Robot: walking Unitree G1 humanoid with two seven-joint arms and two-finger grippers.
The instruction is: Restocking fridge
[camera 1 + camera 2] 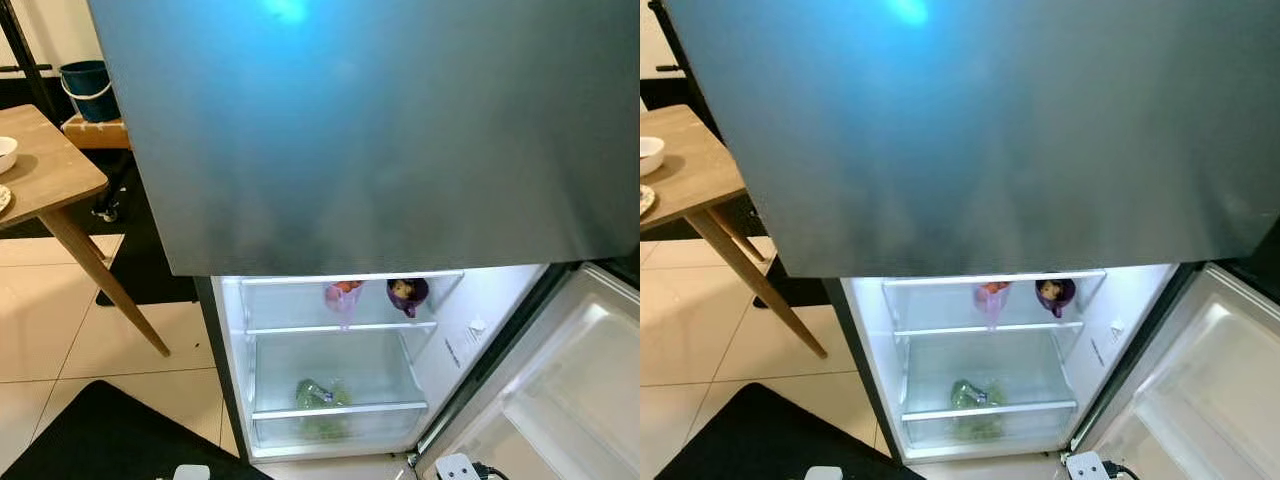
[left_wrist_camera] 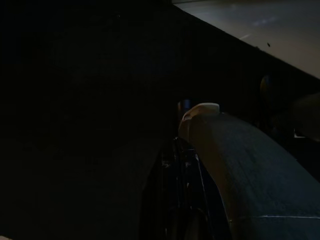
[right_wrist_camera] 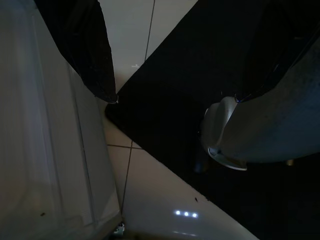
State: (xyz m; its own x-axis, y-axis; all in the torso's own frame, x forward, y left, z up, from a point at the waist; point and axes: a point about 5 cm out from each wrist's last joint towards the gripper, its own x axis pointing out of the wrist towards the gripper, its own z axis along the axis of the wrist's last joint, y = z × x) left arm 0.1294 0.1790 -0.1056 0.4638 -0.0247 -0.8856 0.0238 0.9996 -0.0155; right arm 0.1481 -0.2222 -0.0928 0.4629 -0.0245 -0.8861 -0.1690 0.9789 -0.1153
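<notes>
Fingers of the right gripper (image 3: 160,115) spread wide, empty, above the black mat (image 3: 210,65) beside the fridge door (image 3: 45,150).

A home kitchen or dining corner. A fridge (image 1: 380,130) stands with its lower door (image 1: 560,400) open, food on the lit shelves (image 1: 340,327). Beside it are a wooden table (image 1: 45,170) with a bowl (image 1: 6,152), pale floor tiles (image 1: 60,340), a dark mat (image 1: 110,440) and a bucket (image 1: 88,88).
</notes>
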